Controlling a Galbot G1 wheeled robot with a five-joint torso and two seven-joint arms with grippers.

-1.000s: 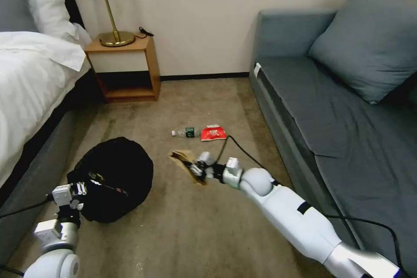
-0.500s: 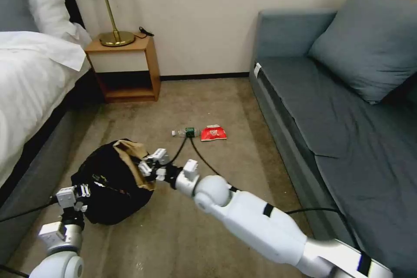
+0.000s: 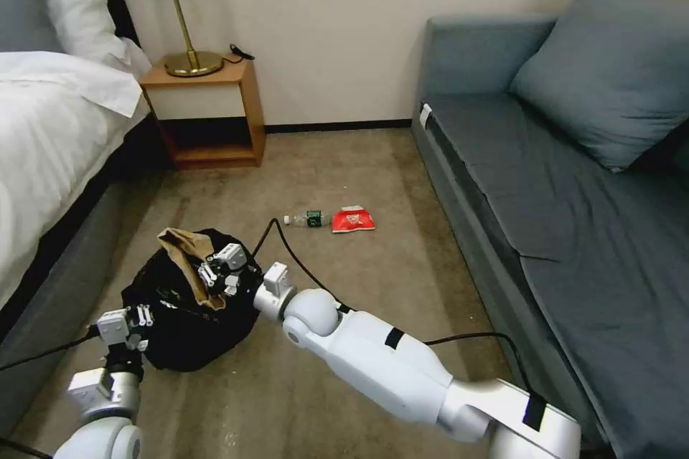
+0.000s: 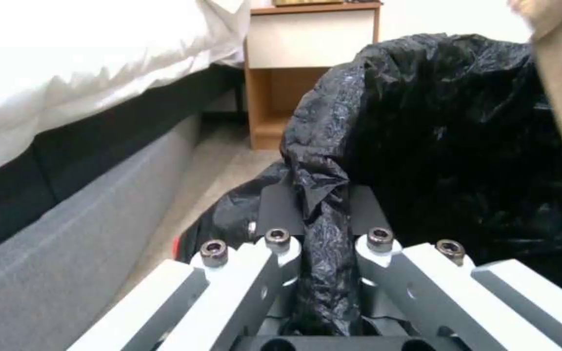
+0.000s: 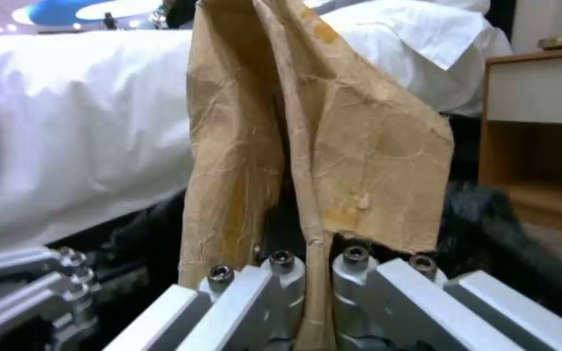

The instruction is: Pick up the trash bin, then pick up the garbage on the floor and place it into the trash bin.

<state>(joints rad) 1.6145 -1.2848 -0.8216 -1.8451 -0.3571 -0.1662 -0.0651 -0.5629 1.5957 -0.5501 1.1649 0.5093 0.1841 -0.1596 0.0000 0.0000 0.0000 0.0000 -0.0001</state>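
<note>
crinkly, glossy black plastic on the trash bin [image 3: 188,315] liner, creased into shiny folds. matt, wrinkled brown paper on the paper bag [image 3: 185,258], faintly stained. smooth brushed metal on the right gripper [image 5: 318,273] fingers [image 5: 274,287], with dark screw heads; same finish on the left gripper [image 4: 323,253]. glossy white plastic over the arm shells. short, rough beige pile on the floor [image 3: 344,172] carpet. matt grey woven cloth on the sofa [image 3: 574,179]. smooth warm wood on the nightstand [image 3: 208,111]. polished brass on the lamp [image 3: 192,61] base. shiny red film on the snack packet [image 3: 352,219], clear plastic on the bottle [image 3: 307,218].
</note>
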